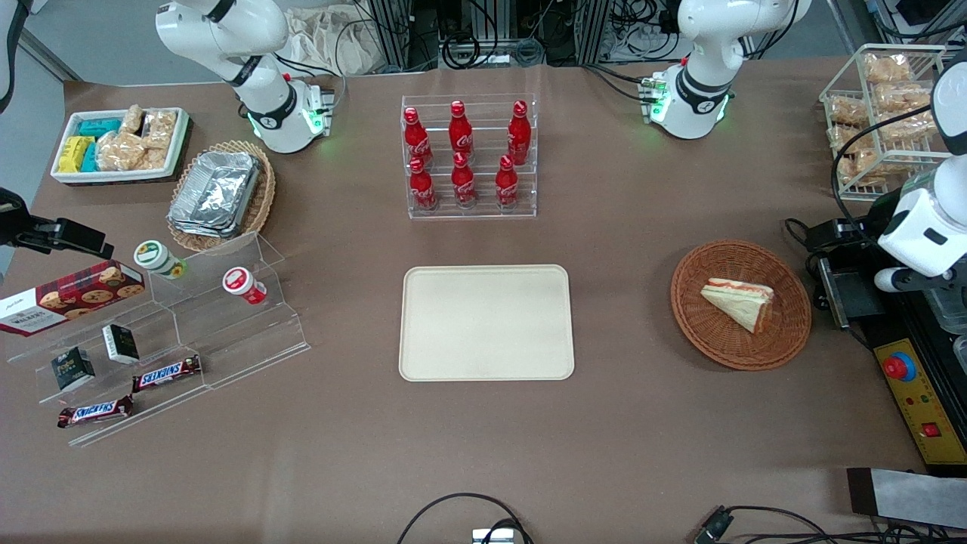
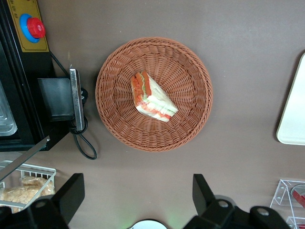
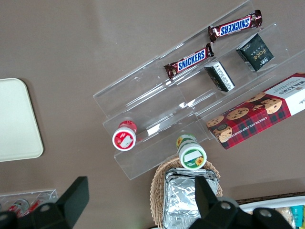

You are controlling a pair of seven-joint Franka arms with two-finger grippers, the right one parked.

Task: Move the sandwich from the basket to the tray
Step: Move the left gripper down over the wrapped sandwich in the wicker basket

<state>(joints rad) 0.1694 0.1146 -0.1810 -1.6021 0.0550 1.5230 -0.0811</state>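
Note:
The sandwich point(image 1: 739, 301) point(image 2: 151, 98), a cream wedge with an orange-red edge, lies in the round reddish-brown basket point(image 1: 699, 317) point(image 2: 190, 124) toward the working arm's end of the table. The cream tray point(image 1: 486, 321) point(image 2: 291, 114) lies flat and bare at the table's middle, beside the basket. My left gripper point(image 2: 137, 179) hangs high over bare table, a little farther from the front camera than the basket. It is open wide, with nothing between its fingers point(image 2: 72, 188). In the front view the arm's white wrist point(image 1: 923, 230) and black gripper show, above the table's edge.
A black box with a red stop button point(image 1: 899, 368) point(image 2: 32, 27) stands close beside the basket. A wire rack of snacks point(image 1: 880, 113) stands farther back. A bottle rack point(image 1: 468, 159) stands farther from the front camera than the tray.

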